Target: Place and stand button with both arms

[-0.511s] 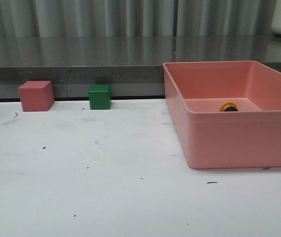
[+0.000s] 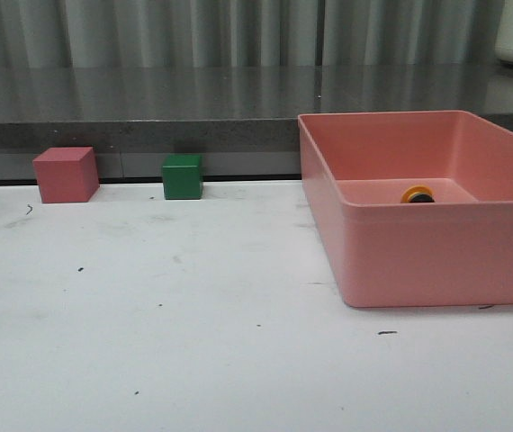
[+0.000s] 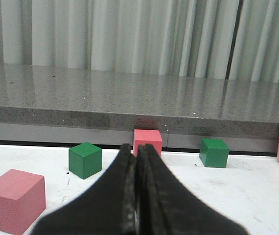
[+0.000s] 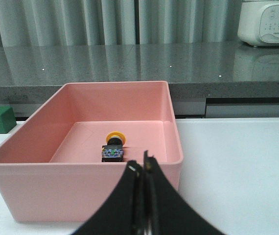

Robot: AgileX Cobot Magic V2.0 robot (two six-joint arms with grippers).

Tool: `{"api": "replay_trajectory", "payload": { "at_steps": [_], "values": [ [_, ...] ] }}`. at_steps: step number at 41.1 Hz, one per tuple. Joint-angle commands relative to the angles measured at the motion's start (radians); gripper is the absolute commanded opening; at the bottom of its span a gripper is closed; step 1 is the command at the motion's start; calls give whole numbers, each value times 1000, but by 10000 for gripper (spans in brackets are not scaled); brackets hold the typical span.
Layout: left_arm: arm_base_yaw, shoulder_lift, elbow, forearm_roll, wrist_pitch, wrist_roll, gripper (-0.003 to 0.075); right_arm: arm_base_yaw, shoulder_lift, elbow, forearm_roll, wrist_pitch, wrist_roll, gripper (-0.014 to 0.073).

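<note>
The button (image 4: pixel 113 147) lies on its side on the floor of a pink bin (image 4: pixel 81 196), yellow cap toward the far wall, bluish base toward me. In the front view only its yellow cap (image 2: pixel 417 194) shows over the bin's (image 2: pixel 418 261) near wall. My right gripper (image 4: pixel 143 166) is shut and empty, outside the bin's near wall, short of the button. My left gripper (image 3: pixel 135 149) is shut and empty, well above the white table, pointing at a red cube (image 3: pixel 147 142). Neither arm shows in the front view.
A red cube (image 2: pixel 66 175) and a green cube (image 2: pixel 183 176) stand at the table's back edge. The left wrist view also shows a near pink cube (image 3: pixel 13 199) and two green cubes (image 3: pixel 85 159) (image 3: pixel 214 152). A grey counter (image 2: pixel 148 108) runs behind; a white appliance (image 4: pixel 269 22) stands on it.
</note>
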Motion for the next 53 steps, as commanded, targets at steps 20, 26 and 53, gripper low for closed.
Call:
{"api": "replay_trajectory", "payload": {
  "at_steps": [20, 26, 53],
  "values": [
    [-1, -19, -110, -4, -97, -2, -20, -6, -19, -98, -4, -36, -6, -118],
    [-1, -9, -277, -4, 32, -2, -20, -6, 1, -253, -21, 69, -6, -118],
    [-1, 444, -752, -4, 514, -2, -20, -6, 436, -717, -22, 527, -6, -118]
  ]
}}
